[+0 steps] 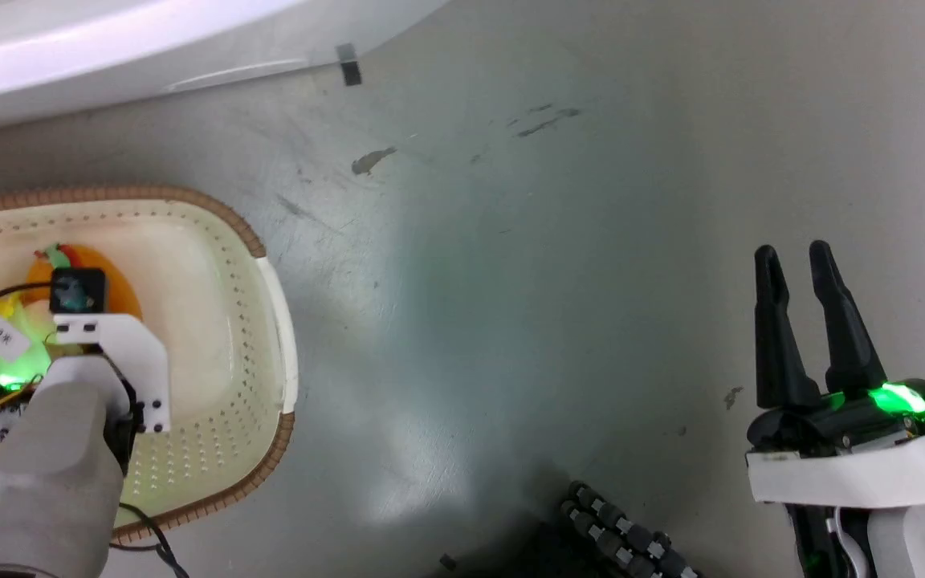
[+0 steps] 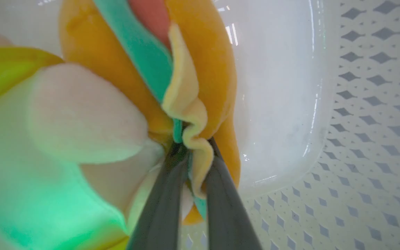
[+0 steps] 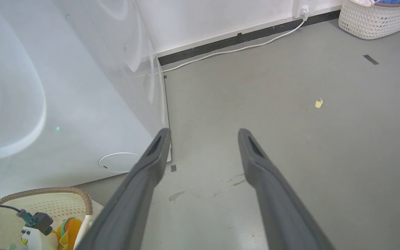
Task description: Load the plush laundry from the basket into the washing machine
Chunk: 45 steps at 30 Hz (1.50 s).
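1. The left gripper [image 2: 194, 146] reaches down into the basket [image 1: 230, 337], with the pale left arm [image 1: 53, 474] above it. Its two dark fingers [image 2: 161, 201] are pressed together on a thin fold of the plush toy [image 2: 92, 104], pinching the yellow and green layers between the orange halves.
2. The plush toy [image 1: 105, 277] sits inside the basket, beside a rounded corner of its smooth bottom. A pale pink part and a yellow part bulge on one side of the fingers. It cannot be told whether the toy rests on the bottom or is lifted off it.
3. The basket stands on the grey floor [image 1: 551, 281], its brown rim [image 1: 270, 449] and perforated cream wall [image 2: 359, 139] running around the toy.
4. The right gripper [image 1: 793, 253] hangs over bare floor, well apart from the basket's right edge. Its jaws stand apart with nothing between them, as the right wrist view [image 3: 203, 133] shows plainly.
5. The washing machine [image 3: 82, 86] rises just beyond the basket's far edge, and its white front curves around a dark port at the left.
6. Farther out on the floor lies a small yellow scrap [image 3: 319, 103].
7. A white cable [image 3: 238, 48] runs along the foot of the far wall, and a white woven basket [image 3: 377, 21] stands in the floor's far right corner.
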{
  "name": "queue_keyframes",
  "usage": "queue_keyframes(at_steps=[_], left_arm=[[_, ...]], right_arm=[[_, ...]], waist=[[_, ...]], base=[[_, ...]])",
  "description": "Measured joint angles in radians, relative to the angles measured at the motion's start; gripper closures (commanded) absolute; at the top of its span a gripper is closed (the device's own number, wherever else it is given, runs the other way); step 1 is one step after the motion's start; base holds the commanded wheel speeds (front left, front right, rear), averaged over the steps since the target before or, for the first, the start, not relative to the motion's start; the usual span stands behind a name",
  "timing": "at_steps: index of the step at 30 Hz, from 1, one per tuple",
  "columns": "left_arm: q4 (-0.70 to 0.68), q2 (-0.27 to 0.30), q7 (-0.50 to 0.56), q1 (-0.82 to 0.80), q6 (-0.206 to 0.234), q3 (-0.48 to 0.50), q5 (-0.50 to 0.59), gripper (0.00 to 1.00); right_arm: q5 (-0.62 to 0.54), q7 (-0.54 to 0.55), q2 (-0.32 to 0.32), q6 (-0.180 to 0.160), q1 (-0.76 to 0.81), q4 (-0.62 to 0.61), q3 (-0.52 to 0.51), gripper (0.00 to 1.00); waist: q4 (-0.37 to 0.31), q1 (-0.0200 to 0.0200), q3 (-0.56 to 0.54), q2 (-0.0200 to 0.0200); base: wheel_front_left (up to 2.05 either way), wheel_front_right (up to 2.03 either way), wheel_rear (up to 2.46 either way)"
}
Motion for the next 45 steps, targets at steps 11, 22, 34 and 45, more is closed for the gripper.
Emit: queue_keyframes(at_steps=[11, 22, 34, 45], left_arm=[[0.028, -0.062, -0.132, 0.091, -0.017, 0.008, -0.051, 1.00], [0.009, -0.162, -0.345, 0.223, -0.098, 0.006, -0.079, 1.00], [-0.437, -0.220, -0.377, 0.512, -0.086, 0.091, -0.061, 1.00], [-0.945, -0.231, -0.377, 0.688, -0.052, 0.228, 0.062, 1.00]], right_arm=[[-0.074, -0.004, 0.000, 0.000, -0.004, 0.035, -0.035, 0.00], [-0.206, -0.004, 0.000, 0.000, 0.081, 0.076, -0.082, 0.00], [-0.277, -0.004, 0.000, 0.000, 0.180, 0.094, -0.090, 0.00], [-0.284, -0.004, 0.000, 0.000, 0.223, 0.091, -0.074, 0.00]], waist=[[0.020, 0.0000, -0.156, 0.0000], [0.095, -0.0002, -0.404, 0.0000], [0.184, -0.0003, -0.667, 0.0000], [0.225, -0.0002, -0.774, 0.0000]], base=[[0.00, 0.00, 0.00], [0.00, 0.00, 0.00], [0.00, 0.00, 0.00], [0.00, 0.00, 0.00]])
